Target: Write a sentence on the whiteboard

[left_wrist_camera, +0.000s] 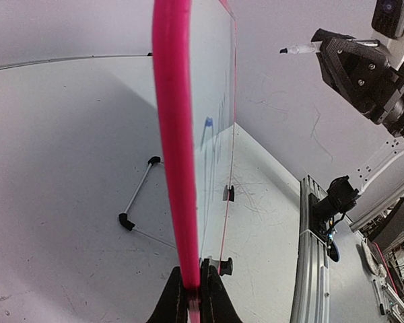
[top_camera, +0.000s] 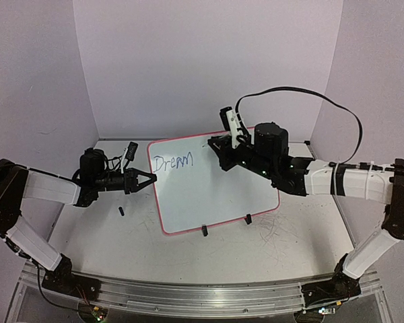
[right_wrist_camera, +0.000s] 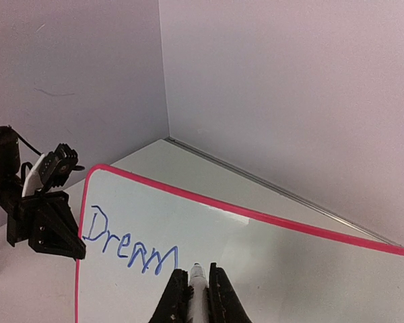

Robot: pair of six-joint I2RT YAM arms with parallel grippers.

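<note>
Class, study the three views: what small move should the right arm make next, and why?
Probably shift the marker slightly past the last letter of "Dream" and bring its tip to the board to start the next word. The whiteboard shows only that word, the right gripper holds the marker off the surface, and the left gripper clamps the board's edge.

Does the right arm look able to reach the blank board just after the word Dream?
Probably yes: the right gripper holds the marker near that word, and nothing covers the whiteboard there.
</note>
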